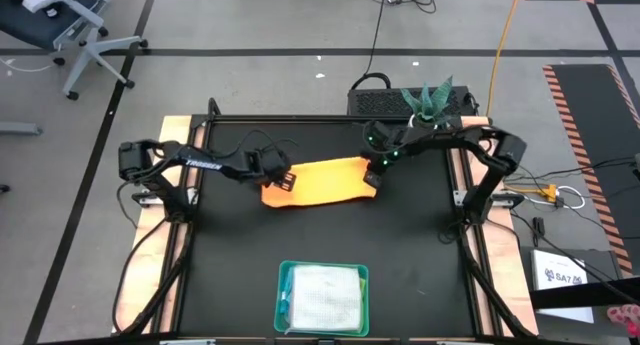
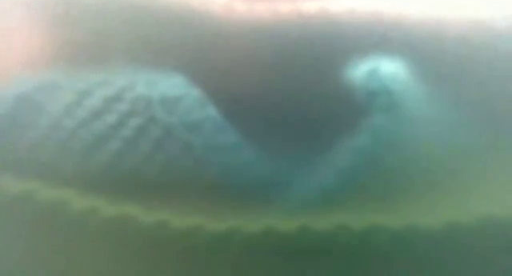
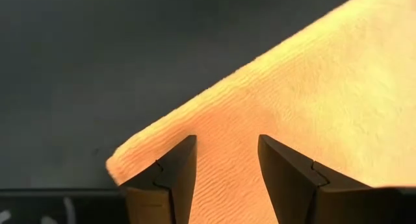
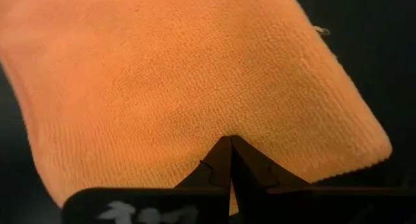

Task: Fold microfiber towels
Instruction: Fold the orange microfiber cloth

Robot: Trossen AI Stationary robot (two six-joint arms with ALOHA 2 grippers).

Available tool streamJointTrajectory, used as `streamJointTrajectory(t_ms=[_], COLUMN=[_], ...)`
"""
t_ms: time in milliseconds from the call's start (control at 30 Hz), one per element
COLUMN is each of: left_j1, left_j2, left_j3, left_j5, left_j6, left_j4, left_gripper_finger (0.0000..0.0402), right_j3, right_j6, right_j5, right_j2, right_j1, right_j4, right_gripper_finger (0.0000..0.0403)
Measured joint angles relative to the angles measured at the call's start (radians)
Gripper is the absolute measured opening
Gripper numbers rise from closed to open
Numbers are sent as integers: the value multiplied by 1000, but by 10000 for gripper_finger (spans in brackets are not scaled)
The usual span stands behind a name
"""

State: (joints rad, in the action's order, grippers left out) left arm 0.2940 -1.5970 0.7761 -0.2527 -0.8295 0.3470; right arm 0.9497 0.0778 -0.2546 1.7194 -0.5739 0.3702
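**Orange towel gripped at one end, left hand open at the other**

The orange towel (image 1: pixel 318 181) lay flat on the black bench (image 1: pixel 240 255), in the far half, as an elongated strip between the two arms.

Left hand (image 1: pixel 284 179): positioned at the left end of the orange towel. In the left wrist view the two fingers (image 3: pixel 170 178) stood apart with a clear gap, directly over a corner of the cloth (image 3: pixel 312 107). Nothing was pinched between them. Whether the fingertips touched the fabric could not be determined.

Right hand (image 1: pixel 373 175): positioned at the right end of the same towel. In the right wrist view the fingers (image 4: pixel 229 164) were closed tip to tip over the cloth (image 4: pixel 182 81), meeting at the towel's edge. The hand appeared to pinch that edge; the held fold itself was hidden behind the fingertips.

Tray (image 1: pixel 283 285): a teal tray sat at the near edge of the bench, well apart from both hands. A white towel (image 1: pixel 326 297) lay folded inside it, and a strip of blue cloth showed along its left inner side.

Green plant (image 1: pixel 428 101): upright, with pointed leaves, beyond the far edge of the bench, behind the right arm.

The low view was blocked by blurred blue-green fabric (image 2: pixel 144 132) close to the lens; no detail could be read there
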Motion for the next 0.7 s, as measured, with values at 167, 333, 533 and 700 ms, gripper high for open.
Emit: streamJointTrajectory(t_ms=[167, 333, 533, 700], left_j1=[-17, -37, -43, -39], left_j2=[0, 1, 1, 1], left_j3=[0, 0, 11, 88], left_j5=[-1, -12, -36, -50], left_j6=[-47, -56, -56, 16], left_j4=[-43, -63, -51, -9], left_gripper_finger=[165, 165, 165, 165], right_j3=[-1, -1, -3, -2], right_j6=[41, 64, 63, 38], right_j5=[-4, -9, -6, -8], right_j2=[-4, -7, -85, -206], right_j1=[-67, -104, -100, -92], right_j4=[13, 44, 79, 99], right_gripper_finger=[0, 0, 0, 0])
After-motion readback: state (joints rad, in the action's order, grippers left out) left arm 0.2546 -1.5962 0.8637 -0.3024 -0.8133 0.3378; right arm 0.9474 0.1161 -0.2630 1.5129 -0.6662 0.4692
